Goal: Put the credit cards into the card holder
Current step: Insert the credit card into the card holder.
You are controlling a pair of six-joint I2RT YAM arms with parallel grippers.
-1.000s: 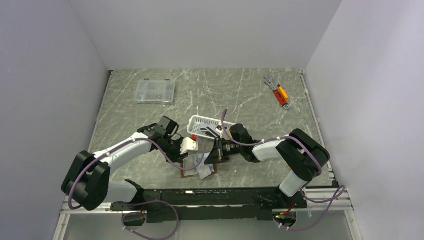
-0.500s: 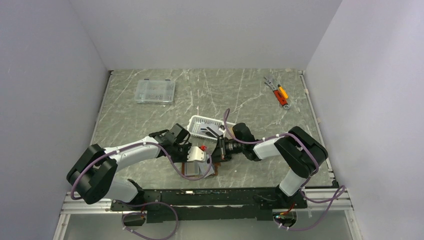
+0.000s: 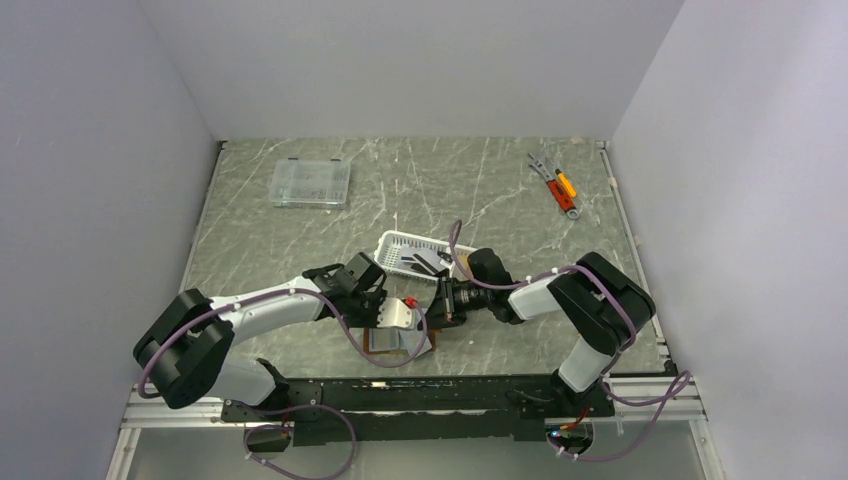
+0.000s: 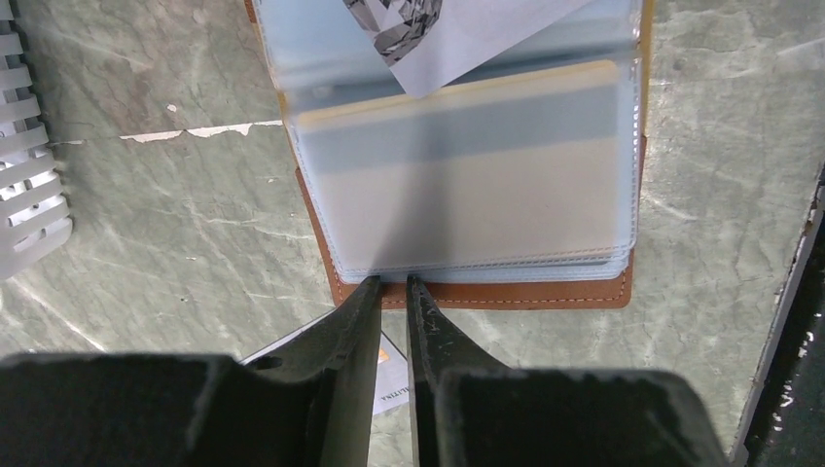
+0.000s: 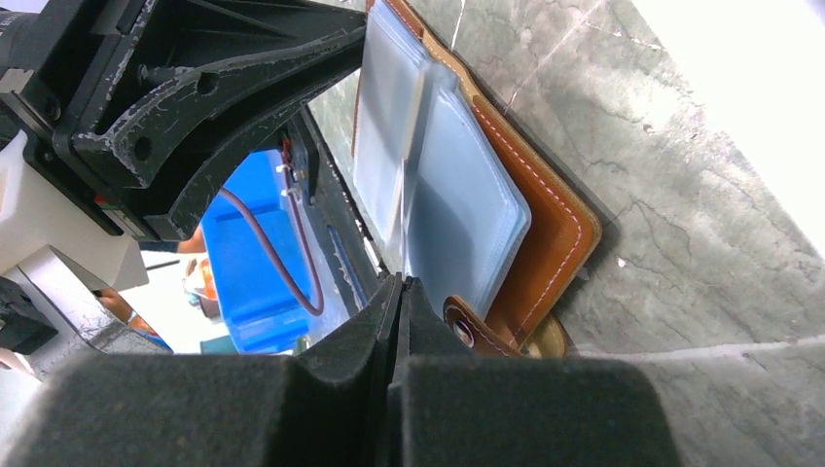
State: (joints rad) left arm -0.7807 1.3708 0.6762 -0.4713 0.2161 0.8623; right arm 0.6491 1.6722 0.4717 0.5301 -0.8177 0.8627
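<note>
The card holder point(image 3: 385, 343) lies open on the surface point(image 3: 480, 190), close to the near edge and about midway along it, with its brown leather down and its clear sleeves up. In the left wrist view a cream card point(image 4: 467, 165) with a grey-blue band sits inside the top sleeve. A pale patterned card point(image 4: 457, 24) lies slanted over the sleeves on the side away from the left pincer; I cannot tell whether it is tucked into anything. Dark cards point(image 3: 425, 262) rest in the white basket point(image 3: 400, 243), just beyond the holder toward the far edge.

The left pincer point(image 4: 392, 282) is low at the edge of the sleeves. Its fingers are almost together, with only a thin slit between them, and I cannot tell whether they nip a sleeve.

The right pincer point(image 5: 399, 282) is clenched, its tips meeting at the edge of one clear leaf point(image 5: 413, 165) that stands up from the others, beside the snap tab point(image 5: 465, 331). Whether that leaf is caught between the tips is unclear.

A clear compartment box point(image 3: 310, 182) sits toward the far left corner. Small hand tools point(image 3: 556, 186) lie toward the far right corner.
</note>
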